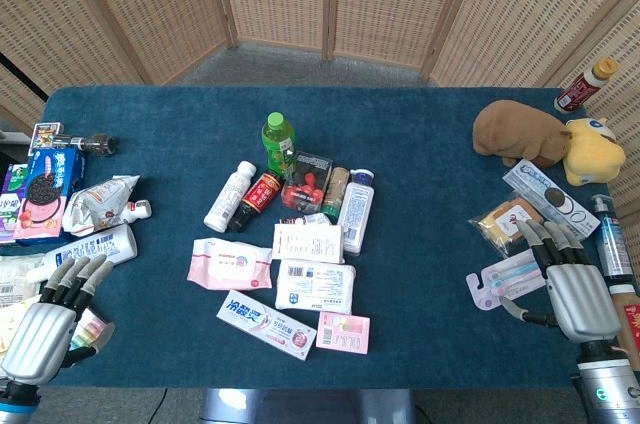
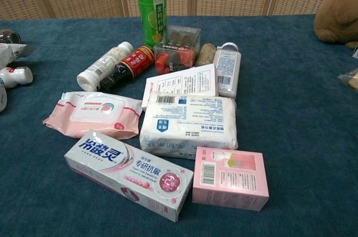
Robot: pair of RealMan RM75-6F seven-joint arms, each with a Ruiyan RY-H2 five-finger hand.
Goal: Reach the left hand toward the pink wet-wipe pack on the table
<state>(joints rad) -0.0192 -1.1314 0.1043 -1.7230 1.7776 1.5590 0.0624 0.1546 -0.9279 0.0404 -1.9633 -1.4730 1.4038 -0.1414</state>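
Observation:
The pink wet-wipe pack [image 1: 230,264] lies flat on the blue table, left of the central cluster; in the chest view the pack [image 2: 95,114] shows a white flap on top. My left hand [image 1: 48,319] hovers at the table's front left corner, well to the left of the pack, fingers apart and holding nothing. My right hand [image 1: 572,286] is at the front right edge, fingers extended, empty. Neither hand appears in the chest view.
Beside the pack lie a toothpaste box [image 1: 266,324], a white tissue pack [image 1: 315,285], a pink box [image 1: 343,332], bottles and a green bottle [image 1: 278,135]. Snack packs [image 1: 45,189] crowd the left edge. Plush toys [image 1: 540,139] sit at the far right.

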